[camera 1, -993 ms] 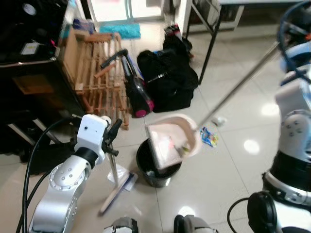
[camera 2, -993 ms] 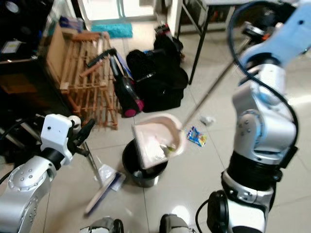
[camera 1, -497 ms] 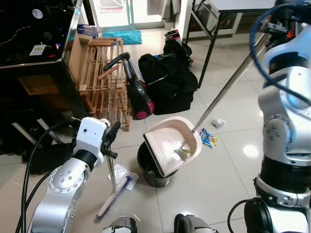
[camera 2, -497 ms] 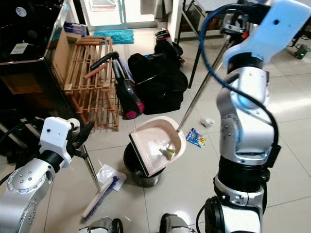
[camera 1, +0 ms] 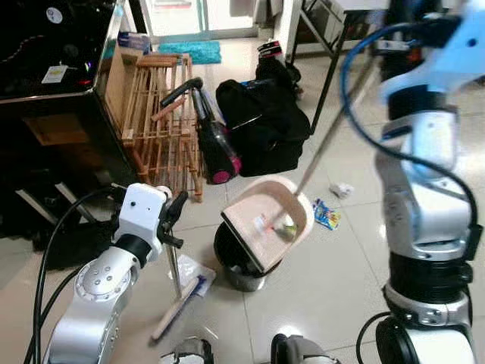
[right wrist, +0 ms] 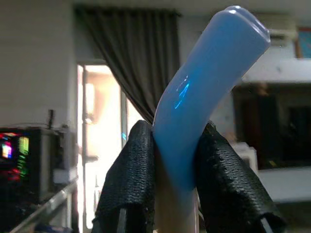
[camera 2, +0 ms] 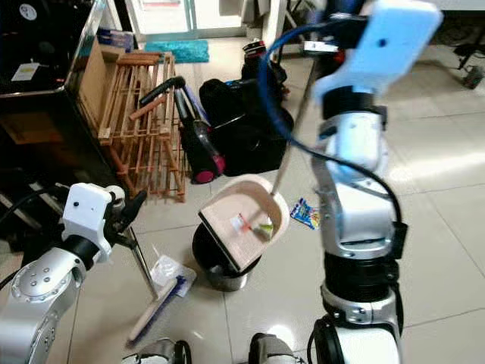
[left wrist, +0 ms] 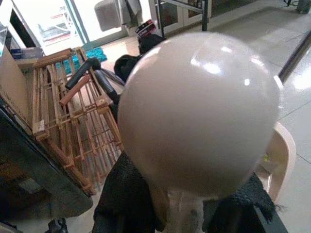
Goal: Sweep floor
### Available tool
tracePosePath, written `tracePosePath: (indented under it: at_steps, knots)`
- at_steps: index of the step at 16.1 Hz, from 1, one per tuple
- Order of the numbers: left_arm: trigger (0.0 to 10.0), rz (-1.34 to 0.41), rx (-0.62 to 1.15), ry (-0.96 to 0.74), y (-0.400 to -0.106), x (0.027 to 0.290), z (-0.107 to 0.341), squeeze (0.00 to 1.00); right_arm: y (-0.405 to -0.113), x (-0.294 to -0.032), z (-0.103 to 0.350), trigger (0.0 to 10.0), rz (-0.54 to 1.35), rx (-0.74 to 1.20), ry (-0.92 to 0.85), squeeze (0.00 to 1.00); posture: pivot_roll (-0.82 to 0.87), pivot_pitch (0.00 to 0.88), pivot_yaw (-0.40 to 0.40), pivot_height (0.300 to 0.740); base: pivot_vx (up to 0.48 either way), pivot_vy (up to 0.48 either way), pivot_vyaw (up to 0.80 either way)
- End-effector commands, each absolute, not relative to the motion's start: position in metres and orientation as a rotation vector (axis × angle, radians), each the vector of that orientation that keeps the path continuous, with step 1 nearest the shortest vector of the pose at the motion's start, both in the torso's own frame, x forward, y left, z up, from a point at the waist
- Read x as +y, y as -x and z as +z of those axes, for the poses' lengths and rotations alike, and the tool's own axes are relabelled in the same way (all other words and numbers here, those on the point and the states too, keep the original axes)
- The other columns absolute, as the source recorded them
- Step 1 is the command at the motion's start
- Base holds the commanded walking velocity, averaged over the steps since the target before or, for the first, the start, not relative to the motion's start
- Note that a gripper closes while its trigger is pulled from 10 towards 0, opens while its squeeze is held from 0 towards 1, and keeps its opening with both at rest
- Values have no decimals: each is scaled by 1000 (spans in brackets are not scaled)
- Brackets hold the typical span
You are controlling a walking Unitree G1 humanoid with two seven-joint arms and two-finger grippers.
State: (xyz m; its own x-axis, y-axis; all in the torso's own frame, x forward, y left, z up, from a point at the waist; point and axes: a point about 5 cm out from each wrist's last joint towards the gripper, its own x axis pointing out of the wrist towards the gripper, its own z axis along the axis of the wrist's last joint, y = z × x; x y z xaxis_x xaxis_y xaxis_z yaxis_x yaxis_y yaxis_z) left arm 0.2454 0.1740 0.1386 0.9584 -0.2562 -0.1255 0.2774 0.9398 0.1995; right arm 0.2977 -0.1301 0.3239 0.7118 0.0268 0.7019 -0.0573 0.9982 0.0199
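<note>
A beige dustpan [camera 1: 267,221] hangs tilted over a black bin [camera 1: 244,279], with a few scraps of litter [camera 1: 285,227] lying in it. Its long silver pole [camera 1: 327,130] rises to a blue grip [right wrist: 204,92], and my right gripper [right wrist: 175,194] is shut on that grip, high up. My left gripper [camera 1: 176,210] is shut on the broom handle [camera 1: 173,264]; the handle's rounded beige top [left wrist: 199,111] sits between its fingers. The broom head [camera 1: 178,307] rests on the tiles beside a white sheet [camera 1: 189,269]. A blue wrapper [camera 1: 326,214] and crumpled white paper [camera 1: 340,189] lie right of the bin.
A wooden rack [camera 1: 159,129] leans against a black cabinet [camera 1: 53,98] at the left. A hand vacuum [camera 1: 216,144] and a black bag [camera 1: 265,125] lie behind the bin. A black table leg [camera 1: 327,72] stands further back. Glossy tiles stretch to the right.
My right arm has swung in toward the middle, so the dustpan pole stands steeper. The dustpan stays tilted over the bin. My left arm and the broom have held still.
</note>
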Motion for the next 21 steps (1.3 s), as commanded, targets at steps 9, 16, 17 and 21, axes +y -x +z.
tracePosePath:
  at_steps: [9,16,17,21]
  knots:
    - [10000,-242,87,-223,-247,178,142,0,-254,-59,325,10000,416,-1113,93,0,1,135,3,740,0,0,0]
    - [10000,-237,90,-222,-248,179,142,0,-239,-35,310,10000,560,-1179,212,0,2,144,9,740,0,0,0]
    - [10000,-238,90,-221,-248,179,142,0,-238,-34,309,10000,563,-1185,217,0,1,144,9,740,0,0,0]
    - [10000,-235,76,-231,-250,177,144,0,-264,-66,321,10000,286,-1100,343,0,-5,144,8,740,0,0,0]
